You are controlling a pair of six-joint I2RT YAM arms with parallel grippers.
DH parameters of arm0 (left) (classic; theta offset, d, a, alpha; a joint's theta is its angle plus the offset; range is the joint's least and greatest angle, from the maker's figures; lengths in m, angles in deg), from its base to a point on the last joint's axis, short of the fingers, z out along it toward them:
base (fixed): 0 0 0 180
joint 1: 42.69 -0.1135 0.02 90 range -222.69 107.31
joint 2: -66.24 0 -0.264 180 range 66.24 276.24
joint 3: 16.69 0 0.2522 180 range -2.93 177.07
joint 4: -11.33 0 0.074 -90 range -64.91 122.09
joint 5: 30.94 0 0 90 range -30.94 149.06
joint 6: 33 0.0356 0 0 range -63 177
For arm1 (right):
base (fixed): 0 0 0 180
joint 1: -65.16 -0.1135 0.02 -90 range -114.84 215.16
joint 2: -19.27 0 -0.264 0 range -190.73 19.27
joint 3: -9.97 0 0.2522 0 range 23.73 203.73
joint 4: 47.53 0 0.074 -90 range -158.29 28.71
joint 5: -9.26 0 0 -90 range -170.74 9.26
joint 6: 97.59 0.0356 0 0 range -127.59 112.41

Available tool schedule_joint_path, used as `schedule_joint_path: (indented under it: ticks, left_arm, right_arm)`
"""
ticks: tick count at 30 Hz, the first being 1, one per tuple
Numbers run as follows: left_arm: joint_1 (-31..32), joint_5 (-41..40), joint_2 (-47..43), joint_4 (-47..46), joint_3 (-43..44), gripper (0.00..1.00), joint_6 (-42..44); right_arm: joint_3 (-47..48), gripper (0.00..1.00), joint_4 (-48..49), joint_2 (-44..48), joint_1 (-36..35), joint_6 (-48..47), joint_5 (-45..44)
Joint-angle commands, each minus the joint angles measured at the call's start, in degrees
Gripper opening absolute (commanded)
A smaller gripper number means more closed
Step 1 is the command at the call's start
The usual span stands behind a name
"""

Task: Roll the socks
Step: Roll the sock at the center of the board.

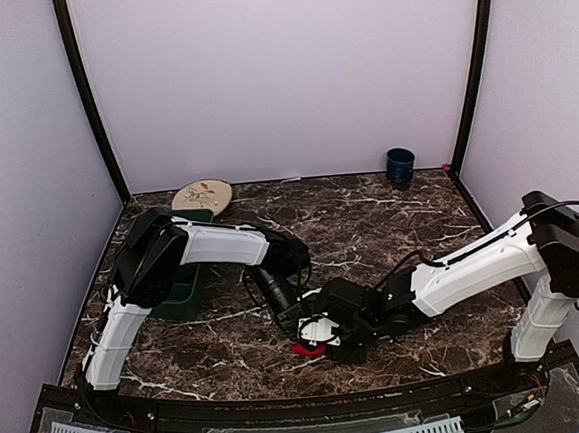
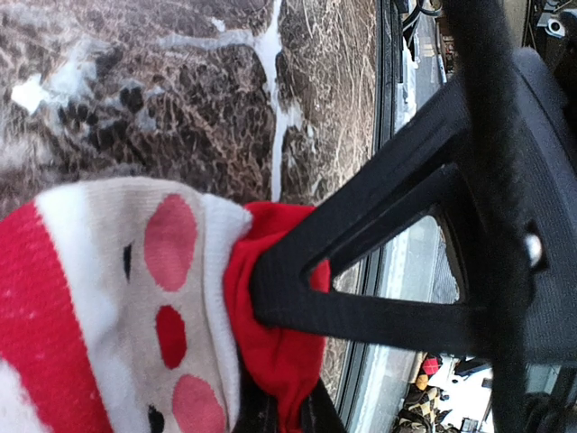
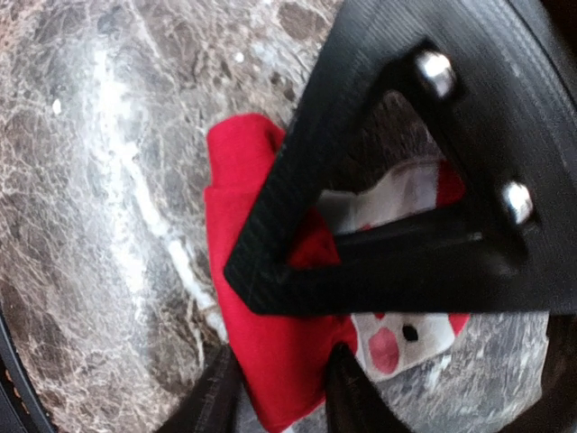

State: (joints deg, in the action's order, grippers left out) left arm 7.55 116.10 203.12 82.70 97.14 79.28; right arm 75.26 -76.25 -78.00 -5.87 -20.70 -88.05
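Red sock [image 1: 305, 350] down on the table [image 1: 400, 218], near the front edge, about mid-width, wedged between the 2 grippers. Soft knit, bright red with a white band and a white patch carrying pink-red blobs and small black dots; bunched and folded over, not flat. Only 1 sock seen.

Left gripper [image 1: 303, 326] reaching in from the left, right gripper [image 1: 327, 342] from the right, both tips meeting over the fabric. Matte black ribbed plastic fingers, open triangular frames. In the left wrist view, 1 finger [image 2: 361, 311] with its blunt corner pushed into the red folds, cloth puckered around it. In the right wrist view, 1 finger [image 3: 293, 189] laid across the sock, 2 shiny screw heads on its frame, covering the middle and part of the white patch. Left gripper is pinching the sock. Second finger of the right gripper not made out, so cannot tell whether it is pinching or spread. 2 dark prongs at the bottom of both wrist views straddling the red end; unclear what they belong to.

Table top: dark brown polished marble look with white veins. Pale lilac walls with black corner posts.

Far back right, 1 small dark blue cup [image 1: 400, 166], upright, well apart from the sock. Far back left, 1 round tan board [image 1: 202, 196] with a faint drawing. Dark green bin [image 1: 187, 293] on the left, partly hidden under the left arm. White arm shells and black joints block most of the sock from above.
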Motion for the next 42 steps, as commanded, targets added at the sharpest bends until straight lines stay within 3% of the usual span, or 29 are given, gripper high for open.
schedule_joint_path:
  ticks: [1, 6, 14, 25, 36, 42]
  left_arm:
    - [-0.14, -1.37, 1.06, 1.46, 0.3, 0.06, 0.9]
    - [-0.14, -1.84, 1.31, 1.37, 0.9, 0.06, 0.39]
    - [-1.8, -4.81, 1.31, 0.61, 1.98, 0.1, -2.5]
    - [-4.99, -5.83, -5.97, -8.87, -5.26, 0.23, -7.69]
    - [-5.47, -6.0, -12.63, -13.36, -14.43, 0.25, -9.52]
    - [-6.01, -10.17, -18.26, -17.92, -20.52, 0.25, -11.74]
  right_arm:
    - [2.08, 0.24, 0.32, -2.57, 1.31, 0.07, 1.13]
    - [2.43, 0.11, -0.97, -3.69, 1.63, 0.92, 3.04]
    - [0.72, 0.0, -2.13, -2.67, 1.92, 2.99, 3.87]
    - [1.05, 0.0, -3.26, -3.43, 3.59, 6.39, 6.1]
    - [1.81, 0.0, -4.6, -3.95, 4.66, 8.64, 7.23]
    - [2.39, 0.0, -6.23, -3.6, 5.44, 10.46, 9.95]
